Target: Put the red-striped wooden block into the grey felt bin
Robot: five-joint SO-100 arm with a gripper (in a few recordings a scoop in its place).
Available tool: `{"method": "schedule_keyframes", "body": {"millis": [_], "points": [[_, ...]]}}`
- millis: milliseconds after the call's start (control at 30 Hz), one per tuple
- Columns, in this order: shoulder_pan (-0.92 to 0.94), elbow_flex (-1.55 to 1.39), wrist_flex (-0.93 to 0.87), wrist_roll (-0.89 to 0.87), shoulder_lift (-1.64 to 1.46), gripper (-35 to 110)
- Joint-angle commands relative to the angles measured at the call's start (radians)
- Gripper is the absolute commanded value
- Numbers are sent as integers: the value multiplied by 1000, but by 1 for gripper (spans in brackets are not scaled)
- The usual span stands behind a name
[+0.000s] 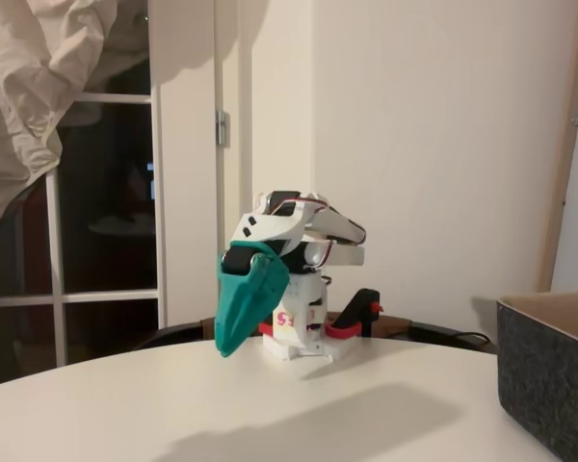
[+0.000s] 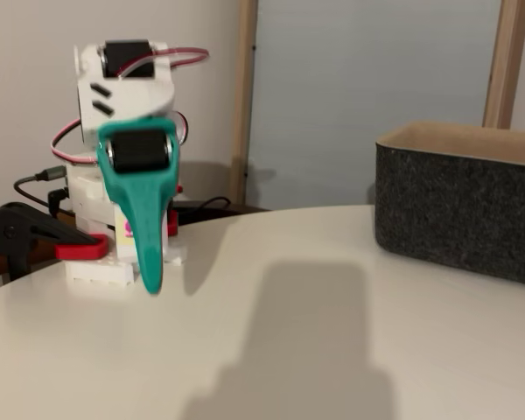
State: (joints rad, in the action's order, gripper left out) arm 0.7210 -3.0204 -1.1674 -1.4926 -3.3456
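You have a round white table (image 1: 270, 414) in front of you, and it takes up the lower part of both fixed views. A broad soft shadow lies across its middle.

Next in size is the grey felt bin (image 2: 459, 210). It stands on the table at the right edge in both fixed views, well apart from the arm. Its thick dark walls are straight and upright, and you can see a tan lining along the inside of the rim (image 1: 559, 310). From these low angles you cannot see down into it.

Your arm (image 1: 303, 231) is folded up over its white base at the far side of the table, with a red and black clamp (image 2: 35, 238) holding the base to the table edge.

The teal gripper (image 1: 233, 339) hangs from the folded arm, pointing forward and slightly down, with its tip well above the table. Its fingers lie together in a narrow point with no gap between them, and nothing is held (image 2: 150, 278).

You cannot make out the red-striped wooden block from either camera.
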Motion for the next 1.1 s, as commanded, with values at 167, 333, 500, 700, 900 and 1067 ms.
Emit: {"method": "schedule_keyframes", "body": {"millis": [167, 333, 500, 700, 900, 1067], "points": [[40, -52, 0, -15, -37, 2], [43, -78, 0, -14, -37, 2], [55, -97, 0, -5, -37, 0], [83, -97, -2, -3, -37, 0], [83, -97, -2, -3, -35, 0], [81, -97, -2, -11, -35, 0]]}}
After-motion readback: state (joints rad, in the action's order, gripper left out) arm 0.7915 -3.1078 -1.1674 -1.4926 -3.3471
